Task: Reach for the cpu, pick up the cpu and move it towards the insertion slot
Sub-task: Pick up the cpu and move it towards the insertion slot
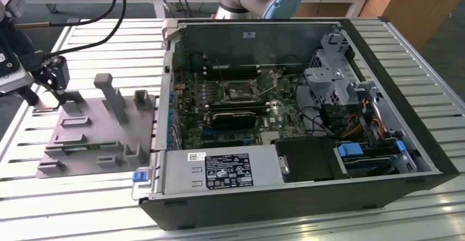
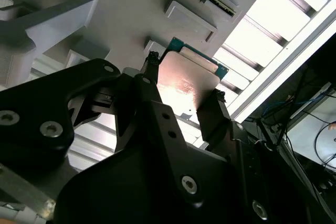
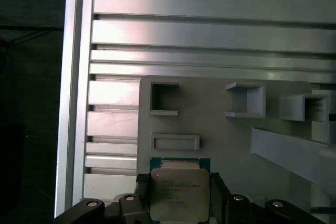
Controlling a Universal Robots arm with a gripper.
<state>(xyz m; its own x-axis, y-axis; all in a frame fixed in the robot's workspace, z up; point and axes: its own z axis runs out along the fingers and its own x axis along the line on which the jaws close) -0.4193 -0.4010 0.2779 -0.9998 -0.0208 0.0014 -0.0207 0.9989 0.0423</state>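
Clamping the cpu (image 3: 178, 190) by two opposite edges, the gripper (image 3: 179, 196) hangs at the fixture's (image 1: 87, 137) corner; the slot (image 1: 238, 92) lies well apart, toward the exterior view's right.

cpu (image 3: 177, 192): 1 | insertion slot (image 1: 238, 92): 1 | grey fixture (image 1: 81, 136): 1 | computer case (image 1: 430, 153): 1

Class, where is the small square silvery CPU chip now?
Both wrist views show the chip gripped in the black hand above the grey plastic fixture, at the exterior view's left.
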